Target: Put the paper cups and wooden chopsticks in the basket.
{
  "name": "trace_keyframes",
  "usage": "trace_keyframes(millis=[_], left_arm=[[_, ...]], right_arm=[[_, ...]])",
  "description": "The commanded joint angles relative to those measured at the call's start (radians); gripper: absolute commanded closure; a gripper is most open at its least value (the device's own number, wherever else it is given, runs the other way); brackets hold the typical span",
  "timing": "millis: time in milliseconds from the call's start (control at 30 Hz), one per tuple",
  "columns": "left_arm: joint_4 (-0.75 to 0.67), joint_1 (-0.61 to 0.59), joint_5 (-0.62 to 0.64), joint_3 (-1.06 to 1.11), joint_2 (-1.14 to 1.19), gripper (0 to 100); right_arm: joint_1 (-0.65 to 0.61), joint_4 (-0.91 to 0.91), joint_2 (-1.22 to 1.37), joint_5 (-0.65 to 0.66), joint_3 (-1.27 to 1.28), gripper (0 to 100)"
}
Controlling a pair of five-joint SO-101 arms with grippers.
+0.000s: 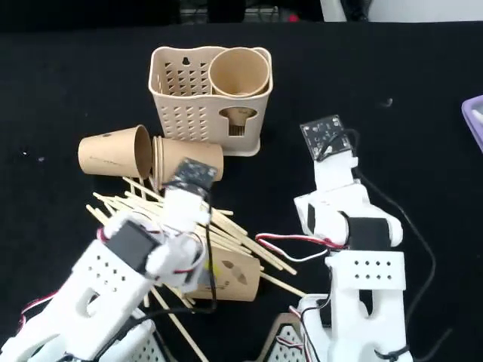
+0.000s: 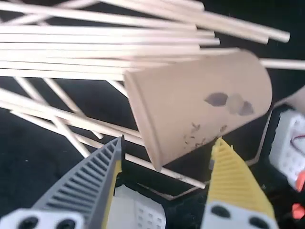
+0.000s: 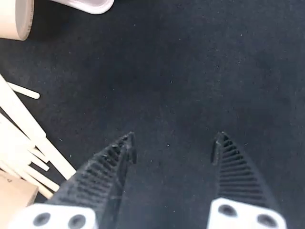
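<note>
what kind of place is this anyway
Likely a robotics test bench, not a kitchen: left arm and right arm at a black table, with a basket, paper cups and loose chopsticks staged as props.

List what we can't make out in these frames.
- High view: chopsticks uncountable, left arm covers part of the pile.
- High view: cup by that arm, partly under it.
- High view: basket interior, behind its wall.
- High view: purple object, cut off by the frame edge.

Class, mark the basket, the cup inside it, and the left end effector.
basket [image 1: 185, 117], high view, perforated front wall.
cup [image 1: 240, 74], high view, inner wall.
left end effector [image 2: 169, 143], left wrist view, midway between fingertips.
</note>
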Motion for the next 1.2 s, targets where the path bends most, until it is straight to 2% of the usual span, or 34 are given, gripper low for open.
trace_keyframes(millis=[0, 133, 267, 533, 800, 967, 1067, 1167], left_arm=[[-0.074, 0.019, -0.014, 0.044, -0.005, 70], [-0.155, 0.019, -0.054, 0.128, -0.014, 70], [-0.17, 0.028, -0.058, 0.139, -0.014, 72], [-0.166, 0.031, -0.06, 0.047, -0.014, 97], [-0.158, 0.031, -0.06, -0.094, -0.015, 97], [-0.014, 0.022, -0.133, -0.268, -0.015, 97], [0.115, 0.021, -0.196, -0.418, -0.015, 97], [0.193, 0.021, -0.333, -0.599, -0.014, 97]], right_arm=[[0.012, -0.018, -0.028, -0.005, -0.007, 73.0], [0.012, -0.018, -0.028, -0.009, -0.007, 73.0], [0.012, -0.018, -0.028, -0.008, -0.007, 73.0], [0.012, -0.018, -0.028, -0.009, -0.007, 73.0], [0.014, -0.018, -0.028, -0.009, -0.007, 73.0], [0.029, -0.031, -0.028, -0.023, -0.007, 73.0], [0.098, -0.107, -0.022, -0.115, 0.007, 73.0], [0.141, -0.235, -0.022, -0.206, 0.082, 74.9]])
